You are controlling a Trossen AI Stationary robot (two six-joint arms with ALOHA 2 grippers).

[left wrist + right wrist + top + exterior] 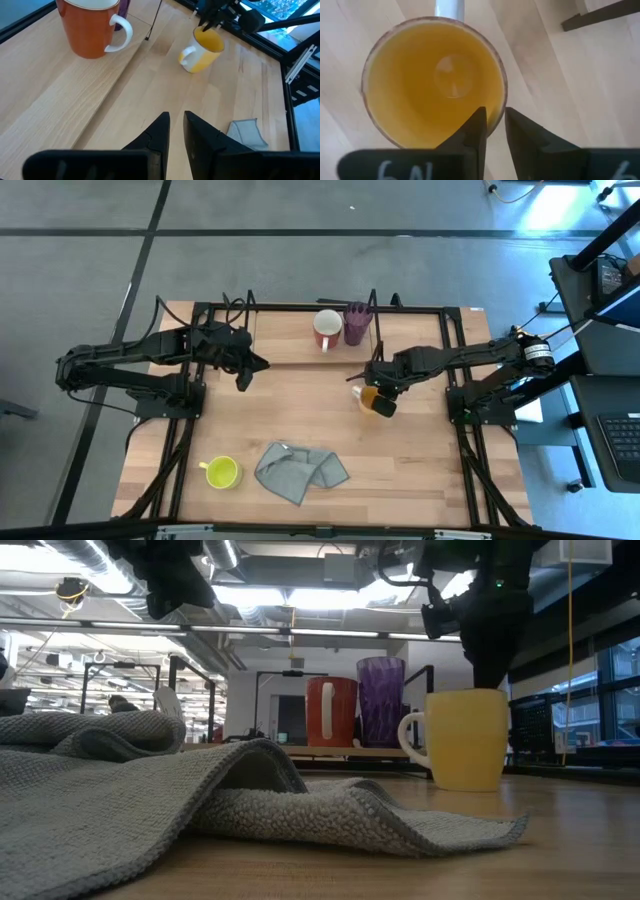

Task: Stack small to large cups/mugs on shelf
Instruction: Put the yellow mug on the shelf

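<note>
My right gripper (372, 385) is part open at the rim of the orange-yellow mug (377, 402) on the table just in front of the shelf; the mug also shows in the low view (465, 740). The shelf (290, 348) has a light wooden base and a black wire frame. A red mug with a white handle (327, 330) and the purple tumbler (356, 323) stand on its base side by side. The yellow-green mug (222, 472) stands at the near left. My left gripper (243, 380) hovers nearly shut and empty left of centre, its fingers showing in the left wrist view (176, 117). My right gripper is about to grip the orange-yellow mug by its rim (502, 100), on the side across from the handle (449, 7). One finger (477, 127) is inside the mug and one (520, 132) outside. The fingers come from above, pointing down. The mug's mouth is up, its base at or just over the table.
A crumpled grey cloth (300, 470) lies at the near centre and fills the foreground of the low view (150, 790). Black frame rails (452, 395) run along the table's sides and far edge. Bare wood lies between the cloth and the shelf.
</note>
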